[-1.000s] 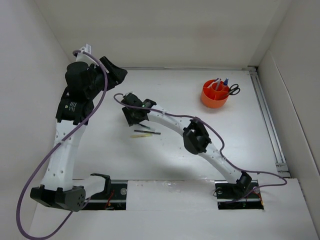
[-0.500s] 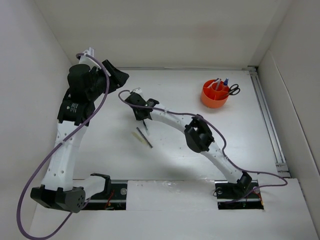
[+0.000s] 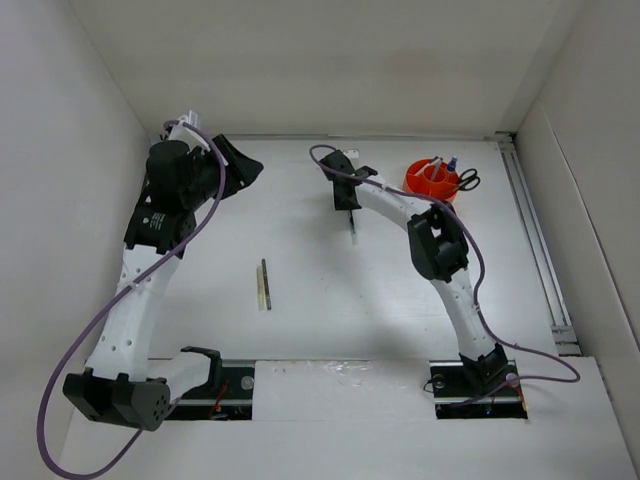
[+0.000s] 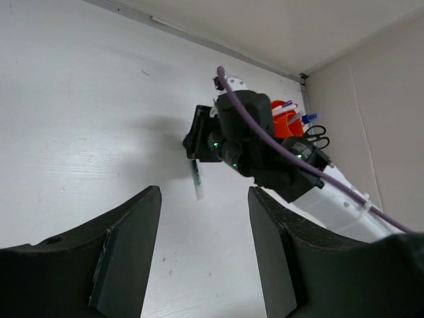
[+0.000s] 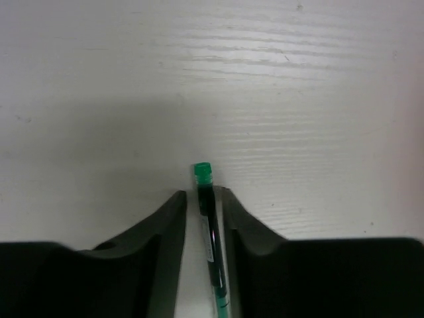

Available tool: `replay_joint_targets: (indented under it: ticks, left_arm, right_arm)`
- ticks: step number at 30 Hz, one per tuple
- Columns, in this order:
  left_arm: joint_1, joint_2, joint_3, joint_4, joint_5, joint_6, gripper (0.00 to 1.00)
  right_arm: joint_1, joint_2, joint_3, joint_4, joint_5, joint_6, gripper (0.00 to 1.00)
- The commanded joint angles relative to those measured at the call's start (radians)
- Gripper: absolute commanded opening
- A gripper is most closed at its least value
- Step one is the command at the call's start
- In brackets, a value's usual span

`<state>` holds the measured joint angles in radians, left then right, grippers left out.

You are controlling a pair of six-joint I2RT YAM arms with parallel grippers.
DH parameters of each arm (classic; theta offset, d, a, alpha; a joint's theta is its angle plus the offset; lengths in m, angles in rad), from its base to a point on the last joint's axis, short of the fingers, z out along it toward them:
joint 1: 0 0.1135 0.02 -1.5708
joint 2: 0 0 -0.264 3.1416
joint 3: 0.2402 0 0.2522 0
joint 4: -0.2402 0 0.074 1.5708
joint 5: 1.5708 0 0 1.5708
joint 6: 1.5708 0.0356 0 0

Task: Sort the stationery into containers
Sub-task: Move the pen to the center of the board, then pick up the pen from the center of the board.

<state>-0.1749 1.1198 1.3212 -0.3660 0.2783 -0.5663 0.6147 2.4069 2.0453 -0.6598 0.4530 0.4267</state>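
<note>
My right gripper [image 3: 345,197] is opening around a dark pen with a green cap [image 5: 204,173] that lies on the table, left of the round orange organiser cup [image 3: 432,186]. The pen's white end [image 3: 352,233] sticks out from the gripper. It also shows in the left wrist view [image 4: 196,183]. The cup holds a few pens, and black-handled scissors [image 3: 468,180] rest at its right side. A dark pen [image 3: 263,280] and a pale yellow stick [image 3: 267,293] lie side by side on the table's middle left. My left gripper [image 3: 238,165] is open and empty at the back left.
White walls close in the table at the left, back and right. A metal rail [image 3: 535,235] runs along the right edge. My right arm's elbow [image 3: 436,245] stands between the cup and the near edge. A purple cable [image 3: 200,215] hangs off the left arm.
My right gripper has lifted the green-capped pen from the table's middle left and carried it back and right towards the cup. The two pens left on the table turned to lie lengthwise.
</note>
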Motion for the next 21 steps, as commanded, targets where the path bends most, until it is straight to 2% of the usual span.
replay_joint_targets:
  ticks: [1,5,8,11,13,16,18,21]
  left_arm:
    - [-0.003,-0.043,-0.074,0.045,-0.025,0.012,0.51]
    - [0.009,-0.043,-0.197,-0.008,-0.16,0.031,0.51]
    - [0.06,-0.043,-0.296,0.001,-0.143,0.014,0.5]
    - [0.06,-0.032,-0.364,0.01,-0.168,-0.009,0.5]
    - [0.06,-0.032,-0.395,0.019,-0.168,-0.02,0.5]
    - [0.06,-0.032,-0.436,0.039,-0.168,-0.043,0.5]
    - [0.06,-0.032,-0.479,0.039,-0.195,-0.053,0.5]
    - [0.06,-0.023,-0.557,0.039,-0.226,-0.079,0.47]
  right_arm:
    - [0.002,-0.026,0.027,-0.015,-0.052,0.006,0.4]
    - [-0.021,0.014,0.099,-0.066,-0.103,0.024,0.47]
    - [-0.049,0.047,0.15,-0.106,-0.139,0.024,0.49]
    - [-0.058,0.058,0.17,-0.124,-0.157,0.015,0.5]
    - [-0.058,0.067,0.182,-0.133,-0.157,0.015,0.46]
    - [-0.058,0.099,0.231,-0.172,-0.168,0.006,0.33]
    - [-0.058,0.11,0.243,-0.195,-0.134,0.006,0.36]
    - [-0.058,0.11,0.225,-0.195,-0.134,0.006,0.35]
